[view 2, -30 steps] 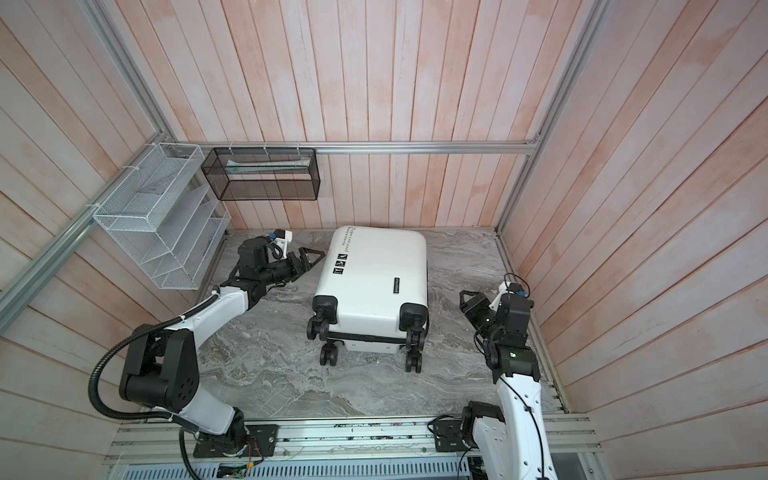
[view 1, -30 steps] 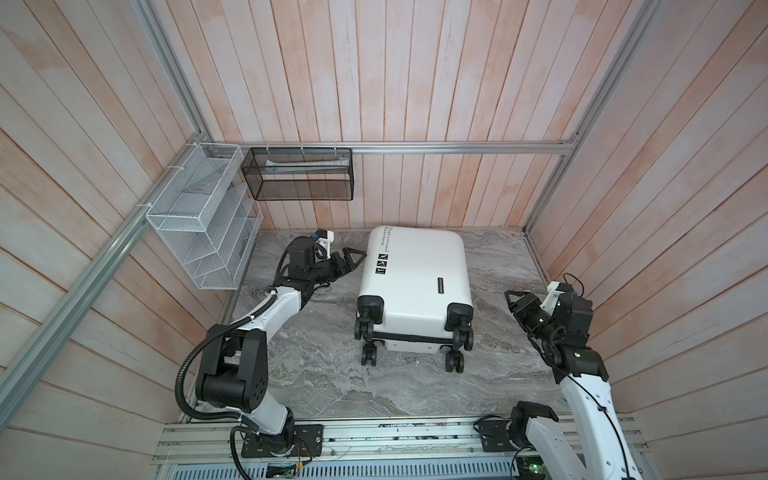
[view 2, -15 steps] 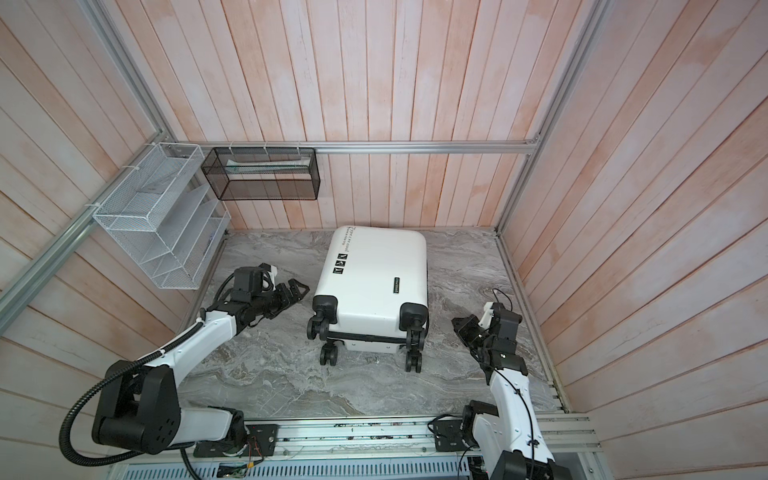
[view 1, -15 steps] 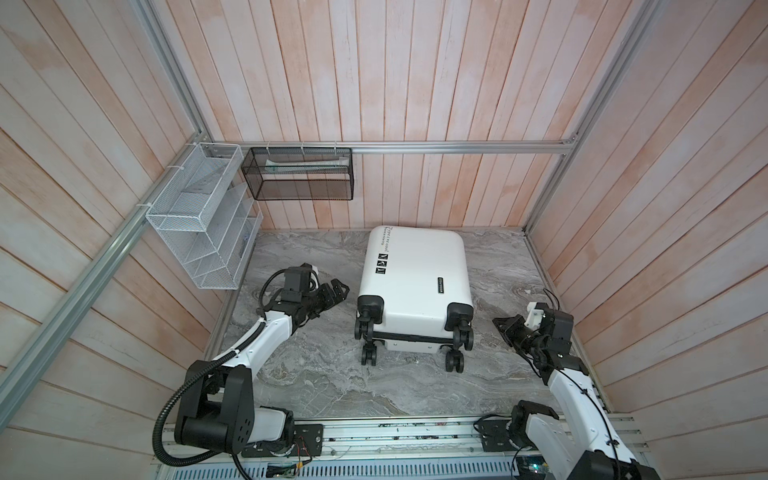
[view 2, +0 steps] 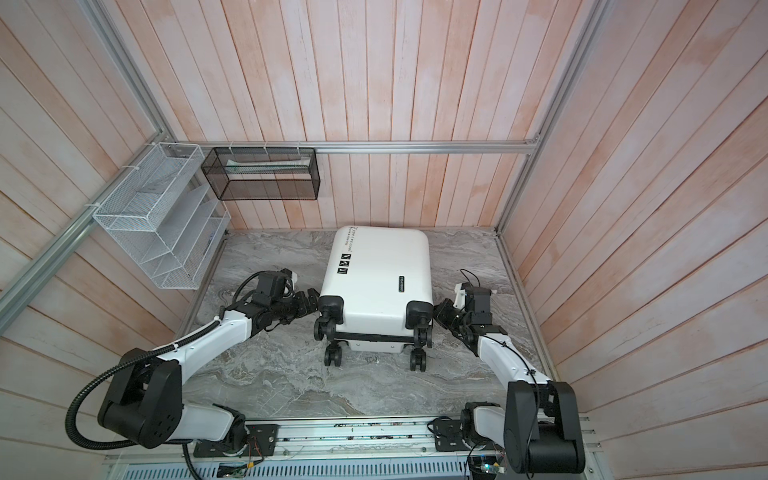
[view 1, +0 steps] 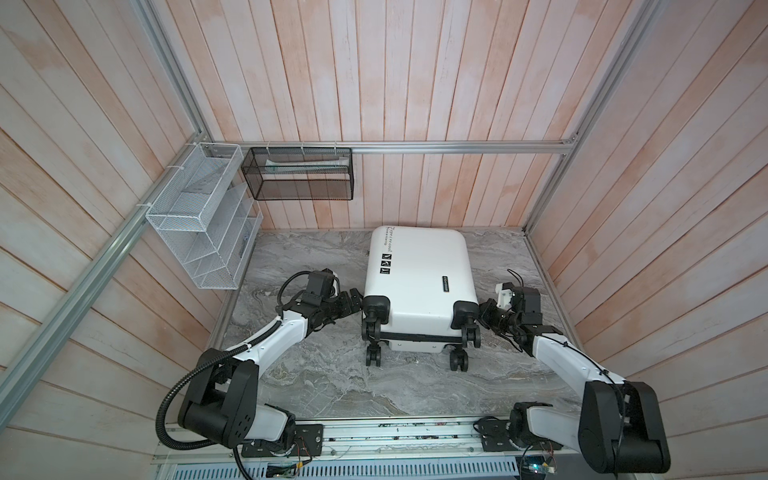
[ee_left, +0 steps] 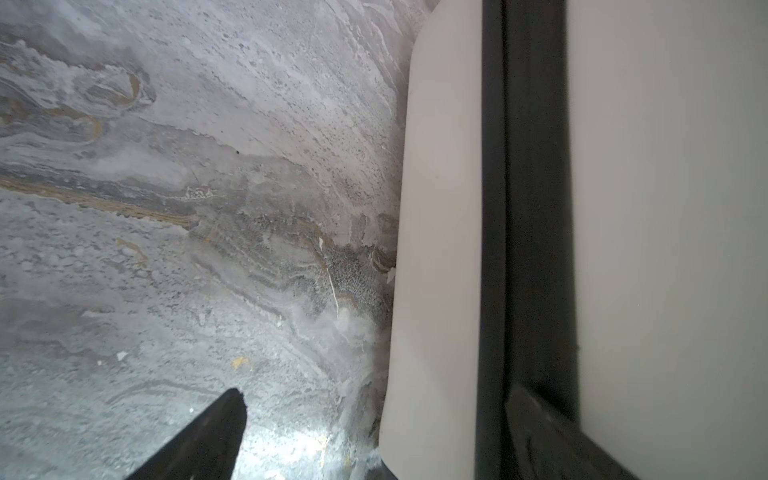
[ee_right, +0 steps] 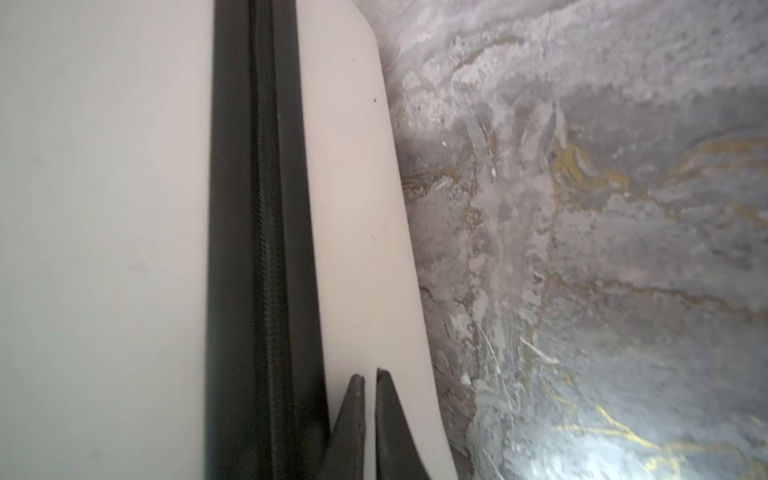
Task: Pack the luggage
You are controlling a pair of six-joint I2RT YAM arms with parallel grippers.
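Observation:
The luggage, a white hard-shell suitcase, lies closed and flat on the marble table, its black wheels toward the front. My left gripper is low at its left side by the front-left wheel housing, open. In the left wrist view the luggage's white lower shell stands between the jaws of the left gripper; one finger is over the table. My right gripper is at the right side by the other wheel housing. The right gripper is shut and empty, tips against the luggage beside its black zipper.
A white wire rack hangs on the left wall and a black mesh basket on the back wall rail. Wooden walls close in the marble table on three sides. The arms' mounting rail runs along the front.
Both arms came down and in to the luggage's sides near its front wheels. The right gripper closed; the left stayed open.

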